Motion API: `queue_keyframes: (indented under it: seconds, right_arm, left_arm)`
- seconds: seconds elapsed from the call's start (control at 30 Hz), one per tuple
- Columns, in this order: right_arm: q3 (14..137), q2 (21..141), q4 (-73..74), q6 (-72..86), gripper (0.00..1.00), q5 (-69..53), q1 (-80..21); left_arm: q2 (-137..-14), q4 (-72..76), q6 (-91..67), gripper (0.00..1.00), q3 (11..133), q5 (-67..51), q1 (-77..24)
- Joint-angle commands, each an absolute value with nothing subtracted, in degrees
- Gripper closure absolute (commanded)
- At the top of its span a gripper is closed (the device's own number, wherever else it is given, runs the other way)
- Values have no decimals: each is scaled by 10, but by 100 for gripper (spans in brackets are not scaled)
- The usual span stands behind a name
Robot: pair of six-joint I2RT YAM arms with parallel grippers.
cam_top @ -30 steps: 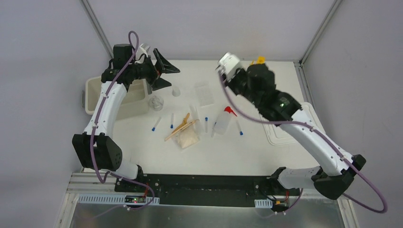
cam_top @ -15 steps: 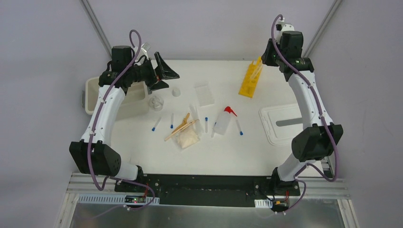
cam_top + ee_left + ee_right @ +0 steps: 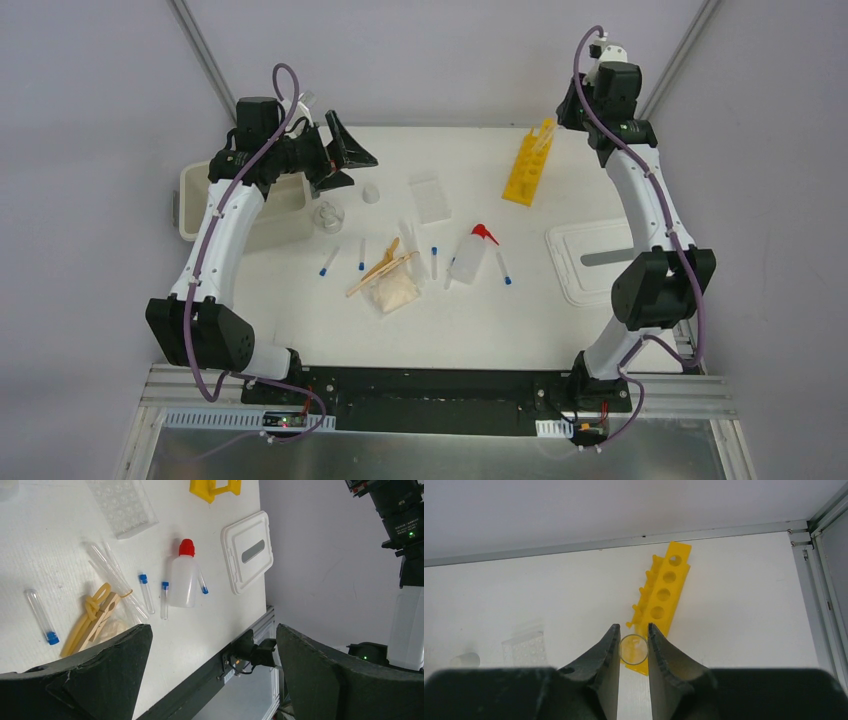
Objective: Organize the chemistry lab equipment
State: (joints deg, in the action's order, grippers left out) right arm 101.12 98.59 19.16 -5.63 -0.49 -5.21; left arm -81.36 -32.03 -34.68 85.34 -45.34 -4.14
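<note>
My right gripper (image 3: 633,647) is shut on a clear tube (image 3: 633,650), seen end-on just above the near end of the yellow holed tube rack (image 3: 663,595). The rack stands at the back right (image 3: 527,165). My left gripper (image 3: 345,160) is open and empty, raised near the back left, and also shows in the left wrist view (image 3: 212,675). Mid-table lie the red-nozzled squeeze bottle (image 3: 468,255), several blue-capped tubes (image 3: 328,262), wooden sticks (image 3: 380,268) on a beige packet (image 3: 392,290), and a clear beaker (image 3: 328,215).
The cream bin (image 3: 255,205) sits at the left under my left arm. Its white lid (image 3: 590,260) lies at the right edge. A clear well plate (image 3: 430,197) and a small clear cone (image 3: 371,192) lie at the back middle.
My right arm has swung from over the table's back middle to the far right corner, uncovering the rack, and now holds the tube over it. The left arm has barely moved.
</note>
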Motion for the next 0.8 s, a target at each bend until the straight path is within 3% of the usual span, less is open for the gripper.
queue_keyframes:
  seconds: [0.0,0.77]
  right_arm:
    - [1005,990,166,-78,100,18,-50]
    - [1003,1018,177,-93,100,9,-52]
  left_arm:
    - [-814,-315,-343,1,867,-443,-45]
    - [-825,-315,-345,1,855,-438,-47]
